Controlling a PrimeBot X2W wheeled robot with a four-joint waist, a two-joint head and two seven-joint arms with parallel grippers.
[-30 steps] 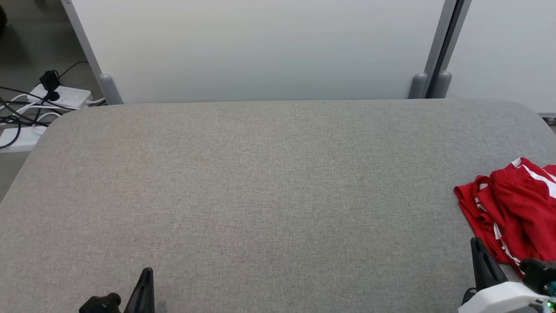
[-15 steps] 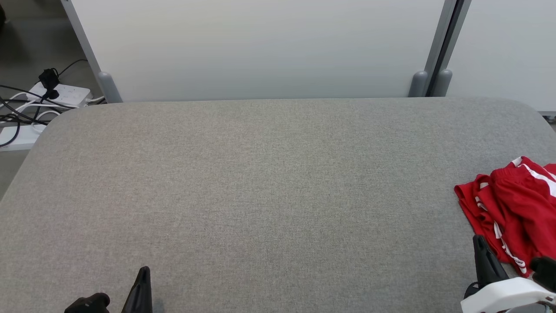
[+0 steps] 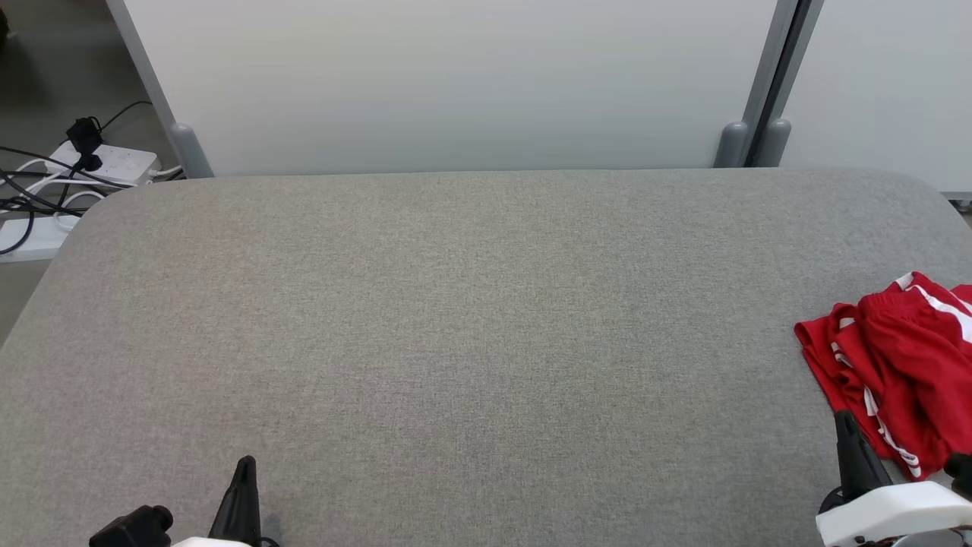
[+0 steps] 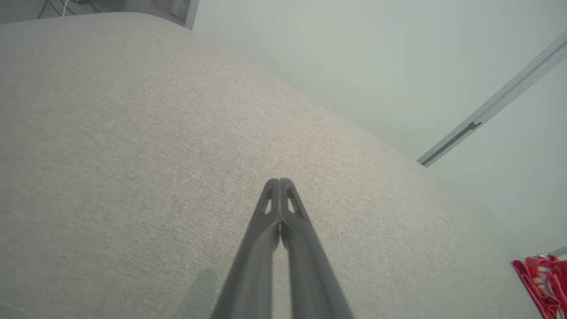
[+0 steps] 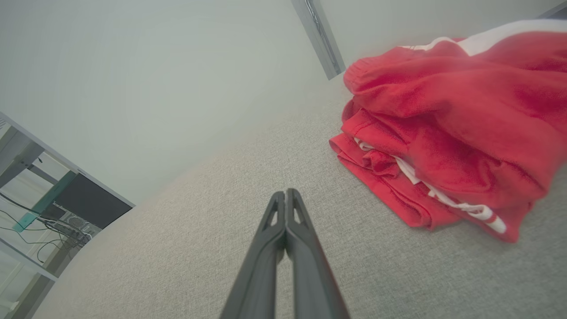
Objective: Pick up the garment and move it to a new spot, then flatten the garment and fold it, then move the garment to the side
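Grey fabric table (image 3: 456, 304) w/ pale partition panels (image 3: 456, 76) behind, power strips (image 3: 106, 163) on floor (image 3: 30, 83) at left.

We count one garment (image 3: 896, 365), red with white stripes, at the right edge of the one grey worktop (image 3: 456, 327); we count two grippers, the left gripper (image 3: 244, 463) at the near edge toward the left corner, the right gripper (image 3: 843, 419) at the near right corner; beyond the far edge we count two pale panels (image 3: 456, 76) and three grey feet (image 3: 730, 143); past the far left corner, two white power strips (image 3: 106, 161).
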